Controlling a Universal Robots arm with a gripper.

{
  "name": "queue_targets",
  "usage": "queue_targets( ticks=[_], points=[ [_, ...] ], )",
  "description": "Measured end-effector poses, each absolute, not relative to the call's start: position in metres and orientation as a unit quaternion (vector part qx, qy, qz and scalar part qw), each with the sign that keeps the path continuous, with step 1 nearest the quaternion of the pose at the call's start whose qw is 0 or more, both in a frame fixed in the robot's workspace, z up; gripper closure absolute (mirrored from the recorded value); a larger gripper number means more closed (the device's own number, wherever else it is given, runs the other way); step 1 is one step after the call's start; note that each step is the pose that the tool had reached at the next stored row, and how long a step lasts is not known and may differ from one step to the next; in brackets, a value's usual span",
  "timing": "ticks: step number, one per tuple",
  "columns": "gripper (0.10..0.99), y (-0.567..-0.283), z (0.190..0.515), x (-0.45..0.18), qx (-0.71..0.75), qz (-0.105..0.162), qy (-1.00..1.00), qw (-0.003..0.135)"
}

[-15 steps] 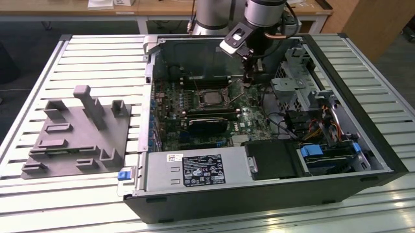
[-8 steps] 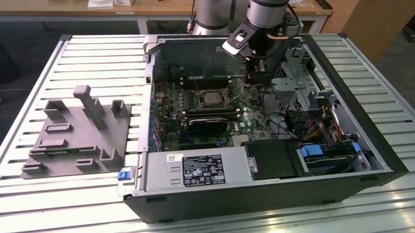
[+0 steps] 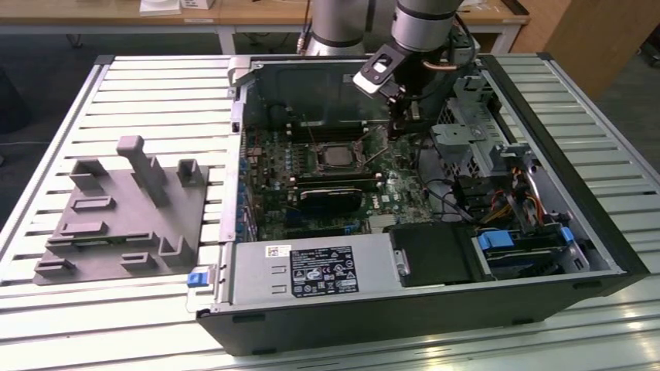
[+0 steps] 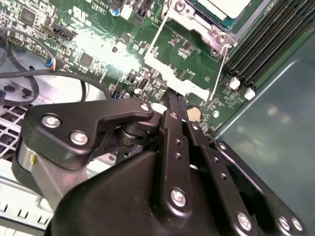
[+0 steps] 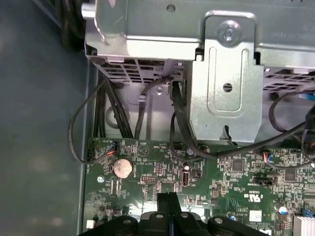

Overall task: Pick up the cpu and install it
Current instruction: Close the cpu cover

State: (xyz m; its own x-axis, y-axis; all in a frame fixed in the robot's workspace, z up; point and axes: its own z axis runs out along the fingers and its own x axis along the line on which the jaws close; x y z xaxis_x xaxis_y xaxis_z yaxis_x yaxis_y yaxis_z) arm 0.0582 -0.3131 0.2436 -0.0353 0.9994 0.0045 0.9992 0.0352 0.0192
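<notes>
One cpu (image 3: 338,157), silver top up, lies flat in the socket (image 4: 194,17) near the middle of the motherboard (image 3: 273,166), closer to the far wall of the open computer case (image 3: 341,328). In the second wrist view the cpu (image 4: 224,6) sits inside the socket's metal frame, with a thin wire lever (image 4: 156,37) running along one side and the memory slots (image 4: 266,44) along the other.

The gripper (image 3: 398,127) stands apart from the cpu, off the socket's edge on the exterior view's right, pointing down at the board. In both wrist views its two black fingers (image 5: 165,206) are pressed together with nothing between them. The tips (image 4: 175,96) are close over the board just beyond the frame's corner; whether they touch it I cannot tell.

Past them lie a coin cell (image 5: 122,168), black cables (image 5: 177,113) and a steel drive cage (image 5: 226,73). A power supply (image 3: 309,270) fills the case's near edge. On the slatted table (image 3: 154,85), a grey fixture block (image 3: 124,209) sits well apart from the case, on the exterior view's left.
</notes>
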Motion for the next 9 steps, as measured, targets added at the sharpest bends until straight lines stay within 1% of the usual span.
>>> queue_targets(
  ticks=[9],
  points=[
    [0.980,-0.313,0.243,0.019,0.694,0.008,0.720,0.005]
  ],
)
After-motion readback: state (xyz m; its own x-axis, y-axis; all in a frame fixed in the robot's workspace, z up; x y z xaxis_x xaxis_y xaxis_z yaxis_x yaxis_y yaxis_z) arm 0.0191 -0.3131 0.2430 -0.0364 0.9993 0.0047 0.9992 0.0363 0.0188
